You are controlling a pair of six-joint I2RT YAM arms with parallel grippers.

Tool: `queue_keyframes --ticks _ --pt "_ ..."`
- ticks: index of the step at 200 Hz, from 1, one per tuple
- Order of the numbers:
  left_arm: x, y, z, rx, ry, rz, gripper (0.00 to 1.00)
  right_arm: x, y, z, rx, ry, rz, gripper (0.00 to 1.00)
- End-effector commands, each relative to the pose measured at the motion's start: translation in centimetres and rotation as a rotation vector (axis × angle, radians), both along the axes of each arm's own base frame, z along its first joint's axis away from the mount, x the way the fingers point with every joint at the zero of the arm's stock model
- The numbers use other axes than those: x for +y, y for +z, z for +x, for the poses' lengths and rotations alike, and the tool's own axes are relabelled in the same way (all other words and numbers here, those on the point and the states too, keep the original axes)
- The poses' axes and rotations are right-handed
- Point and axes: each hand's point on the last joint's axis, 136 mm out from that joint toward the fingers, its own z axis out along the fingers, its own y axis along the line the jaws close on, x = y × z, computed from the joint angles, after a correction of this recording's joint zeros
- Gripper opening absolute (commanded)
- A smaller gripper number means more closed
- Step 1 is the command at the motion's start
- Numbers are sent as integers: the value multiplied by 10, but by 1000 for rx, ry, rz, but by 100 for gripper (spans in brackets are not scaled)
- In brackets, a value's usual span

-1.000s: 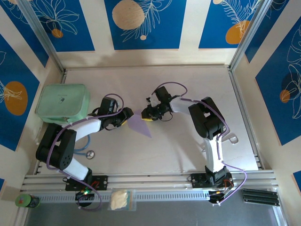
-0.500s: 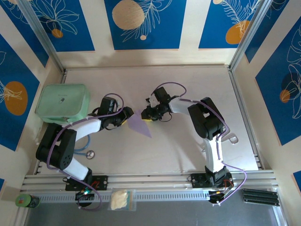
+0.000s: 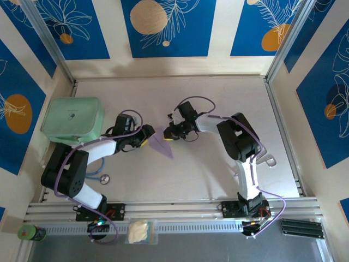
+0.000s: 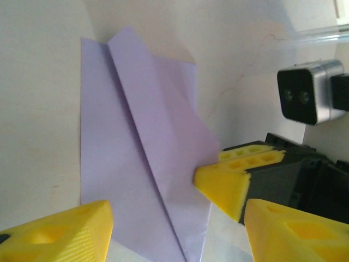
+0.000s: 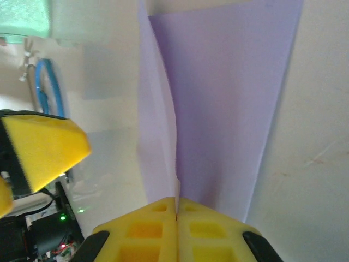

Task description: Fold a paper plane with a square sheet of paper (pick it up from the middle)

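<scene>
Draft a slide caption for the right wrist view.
Right gripper shut on the raised crease of the partly folded lilac paper plane.

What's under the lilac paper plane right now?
Bare table shows all around the paper plane, and its lower layer lies flat on it. The right hand is shut on a raised fold. Anything directly beneath the paper is covered.

arms (image 3: pixel 244 180): black and white | cables (image 3: pixel 199 98): purple | jaws: yellow plastic
</scene>
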Motion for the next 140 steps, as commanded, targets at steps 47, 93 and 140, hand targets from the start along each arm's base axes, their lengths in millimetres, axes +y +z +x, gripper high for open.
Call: queue_keyframes --ticks 47,93,140 --pt "-40 79 7 -222 -129 -333 68 -8 109 12 -56 -63 304 6" --pt "-60 103 7 -291 -208 -398 68 -12 133 12 -2 -75 420 7" --pt "-68 112 12 -301 -226 -458 50 -12 140 11 35 -66 461 7"
